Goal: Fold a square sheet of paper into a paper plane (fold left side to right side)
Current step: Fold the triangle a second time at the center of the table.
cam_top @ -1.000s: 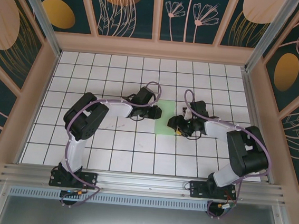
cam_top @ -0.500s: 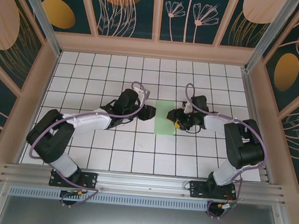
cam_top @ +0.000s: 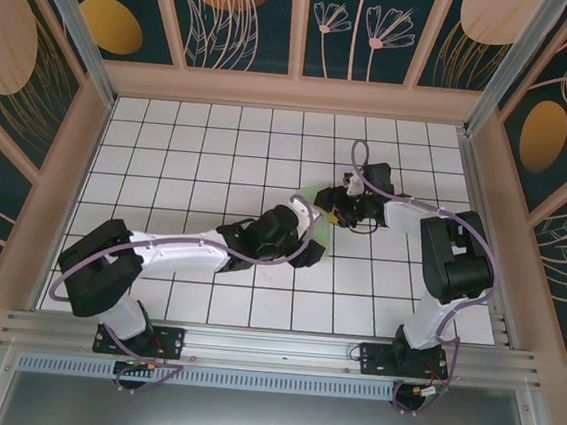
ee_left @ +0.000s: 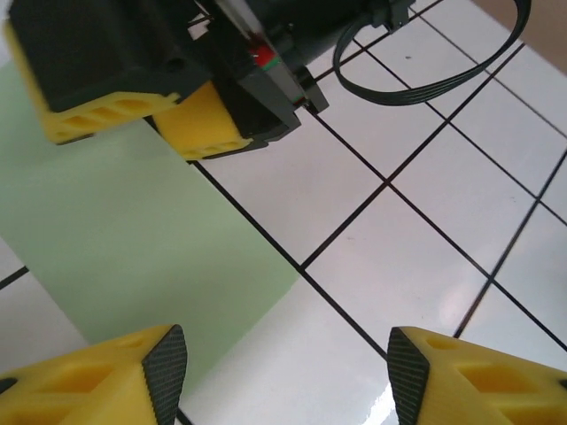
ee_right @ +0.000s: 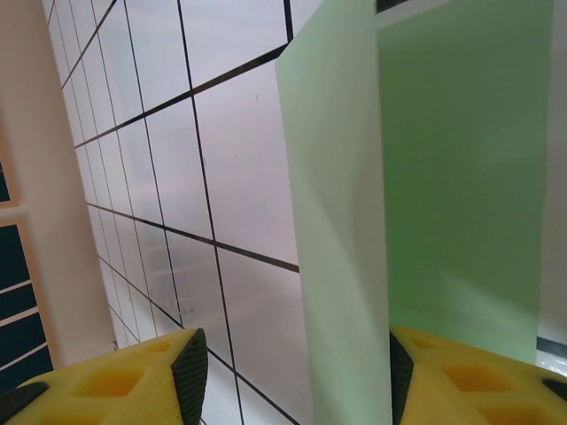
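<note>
The square sheet of paper (cam_top: 319, 234) lies as a narrow, folded light green strip on the white tiles. The paper plane is out of view. My left gripper (cam_top: 308, 255) is at the strip's near end. In the left wrist view it (ee_left: 288, 381) is open over bare tile, with the paper's corner (ee_left: 133, 239) just left of the gap. My right gripper (cam_top: 337, 214) is low at the strip's far right side. In the right wrist view it (ee_right: 291, 376) is open, and a raised pale flap of the paper (ee_right: 337, 221) runs down between its fingers, close to the right one.
The tiled floor (cam_top: 200, 144) is ringed by a tan rim (cam_top: 77, 163) and patterned walls. The right gripper (ee_left: 151, 133) sits close ahead of my left fingers, its cable (ee_left: 425, 84) looping over the tiles. Open tiles lie left and behind.
The left arm swung from the paper's left side round to its near end and its jaws opened wider. The right gripper shifted toward the paper's far end, its opening unchanged.
</note>
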Tool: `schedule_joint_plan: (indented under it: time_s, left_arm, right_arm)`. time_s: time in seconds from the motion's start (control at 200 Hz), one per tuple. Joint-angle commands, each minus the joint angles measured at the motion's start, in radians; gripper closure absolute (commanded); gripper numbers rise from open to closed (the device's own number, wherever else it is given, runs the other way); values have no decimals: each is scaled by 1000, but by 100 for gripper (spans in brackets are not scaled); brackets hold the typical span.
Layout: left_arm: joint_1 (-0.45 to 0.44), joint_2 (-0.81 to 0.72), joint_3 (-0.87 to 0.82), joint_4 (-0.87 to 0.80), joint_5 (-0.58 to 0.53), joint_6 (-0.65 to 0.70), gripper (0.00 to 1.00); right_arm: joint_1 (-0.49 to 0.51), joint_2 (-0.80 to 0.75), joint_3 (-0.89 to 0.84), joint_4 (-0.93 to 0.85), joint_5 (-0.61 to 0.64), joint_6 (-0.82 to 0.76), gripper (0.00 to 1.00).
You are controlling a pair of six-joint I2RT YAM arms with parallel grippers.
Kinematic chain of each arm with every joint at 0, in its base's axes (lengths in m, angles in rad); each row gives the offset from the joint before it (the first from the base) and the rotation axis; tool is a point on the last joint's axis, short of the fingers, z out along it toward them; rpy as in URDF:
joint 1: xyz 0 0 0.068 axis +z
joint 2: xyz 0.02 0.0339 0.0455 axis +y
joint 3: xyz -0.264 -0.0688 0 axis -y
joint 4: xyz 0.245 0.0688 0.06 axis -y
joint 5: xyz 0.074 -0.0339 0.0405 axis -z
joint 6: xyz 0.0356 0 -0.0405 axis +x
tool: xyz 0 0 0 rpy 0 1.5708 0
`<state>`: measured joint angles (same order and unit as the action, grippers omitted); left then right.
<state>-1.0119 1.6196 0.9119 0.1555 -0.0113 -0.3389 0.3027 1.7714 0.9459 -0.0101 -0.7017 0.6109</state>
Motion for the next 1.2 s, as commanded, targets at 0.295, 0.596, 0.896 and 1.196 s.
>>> schedule_joint_plan:
  time_s: [0.295,0.596,0.896,1.196]
  left_arm:
    - [-92,251,268,-213,-215,97,31]
    - [-118,325,326,-267,-279,89,27]
    - [-119,392,394,-320,-374,92,25]
    - [-120,364,384,-305,-350,95,56]
  right_arm:
    - [-6,25,46,-39,-18,-16,45]
    - [-7,25,50,-44,-16,-19,44]
    - [-7,19,48,-44,-16,-19,45]
    - [-7,20,52,-74,17,-37,44]
